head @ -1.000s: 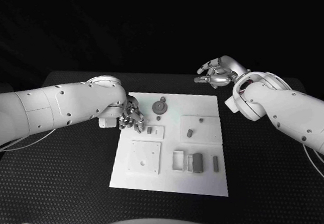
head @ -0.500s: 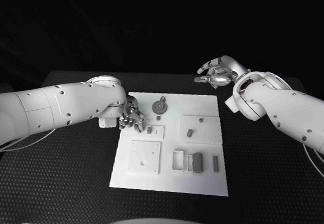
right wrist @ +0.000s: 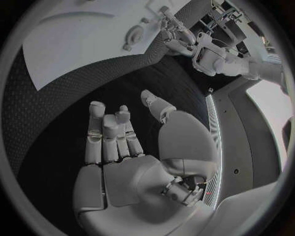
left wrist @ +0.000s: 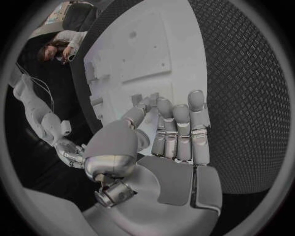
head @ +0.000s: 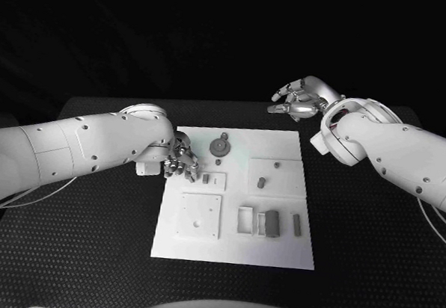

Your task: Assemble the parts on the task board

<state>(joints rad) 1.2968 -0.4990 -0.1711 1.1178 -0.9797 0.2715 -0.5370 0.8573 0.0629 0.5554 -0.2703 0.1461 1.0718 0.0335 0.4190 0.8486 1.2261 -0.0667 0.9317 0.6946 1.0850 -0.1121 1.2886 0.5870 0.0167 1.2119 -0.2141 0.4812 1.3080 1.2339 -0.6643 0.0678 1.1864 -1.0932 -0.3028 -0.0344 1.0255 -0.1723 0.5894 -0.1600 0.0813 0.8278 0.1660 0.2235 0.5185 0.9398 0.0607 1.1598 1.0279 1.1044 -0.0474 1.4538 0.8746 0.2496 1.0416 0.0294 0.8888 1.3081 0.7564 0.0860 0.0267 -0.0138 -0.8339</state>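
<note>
A white task board [head: 277, 258] lies mid-tabletop [head: 70, 257]. Nearest on it sit a square plate [head: 199, 215] and, beside it, a row of small grey parts [head: 268, 223]; further back a short peg [head: 259, 181] and a round knob [head: 219, 147]. The left hand [head: 179, 160] hovers at the board's left edge, just beside a small part [head: 207, 178] — fingers [left wrist: 178, 129] bent, thumb and index finger pinching a small grey block. It likely needs to place the block first, then let go. Beyond the board's far corner, the right hand [head: 297, 101] hangs — fingers loosely curled, empty.
</note>
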